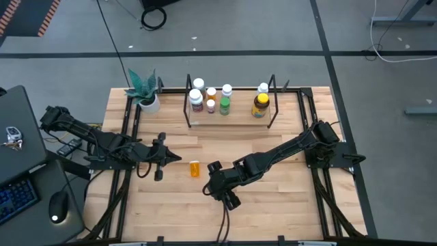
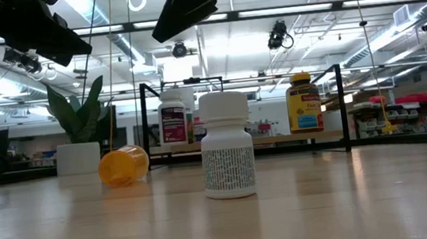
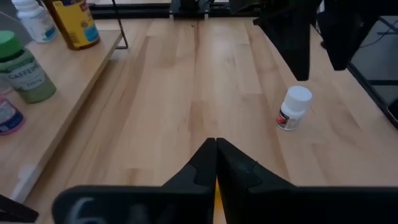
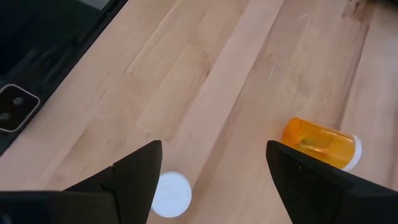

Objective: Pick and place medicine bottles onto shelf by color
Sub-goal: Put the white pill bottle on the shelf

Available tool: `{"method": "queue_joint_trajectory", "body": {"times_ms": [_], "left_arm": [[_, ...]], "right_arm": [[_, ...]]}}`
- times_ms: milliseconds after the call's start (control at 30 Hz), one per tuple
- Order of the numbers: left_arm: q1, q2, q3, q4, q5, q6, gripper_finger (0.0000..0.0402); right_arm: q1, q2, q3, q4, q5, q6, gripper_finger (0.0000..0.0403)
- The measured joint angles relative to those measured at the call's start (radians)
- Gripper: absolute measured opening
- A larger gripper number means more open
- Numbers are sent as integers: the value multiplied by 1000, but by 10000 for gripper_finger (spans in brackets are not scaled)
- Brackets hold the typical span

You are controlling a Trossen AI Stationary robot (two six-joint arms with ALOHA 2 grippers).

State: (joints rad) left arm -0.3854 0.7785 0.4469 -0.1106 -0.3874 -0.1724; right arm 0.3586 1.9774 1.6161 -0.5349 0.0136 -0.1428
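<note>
Below the spread right gripper [image 4: 211, 171] stands a white-capped bottle [image 4: 171, 194] and beside it lies an orange bottle [image 4: 320, 144], both unshelved, while other bottles fill the shelf [image 1: 231, 117]; the left gripper [image 1: 158, 156] waits clenched nearby.

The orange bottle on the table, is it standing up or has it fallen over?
Fallen over. The orange bottle lies on its side on the wooden table, while the white bottle nearby stands upright.

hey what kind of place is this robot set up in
Probably a robotics lab or workshop: a wooden table framed by black rails, a desk with a keyboard and mouse beside it, and an open hall with ceiling strip lights behind.
</note>
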Motion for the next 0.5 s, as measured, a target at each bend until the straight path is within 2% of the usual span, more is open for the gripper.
{"method": "queue_joint_trajectory", "body": {"times_ms": [200, 500], "left_arm": [[-1, 0, 0, -22, 69, -31, 27], [-11, 0, 0, -22, 70, -34, 29]], "right_arm": [[0, 0, -23, 36, -8, 10, 297], [3, 3, -123, 93, -23, 67, 297]]}}
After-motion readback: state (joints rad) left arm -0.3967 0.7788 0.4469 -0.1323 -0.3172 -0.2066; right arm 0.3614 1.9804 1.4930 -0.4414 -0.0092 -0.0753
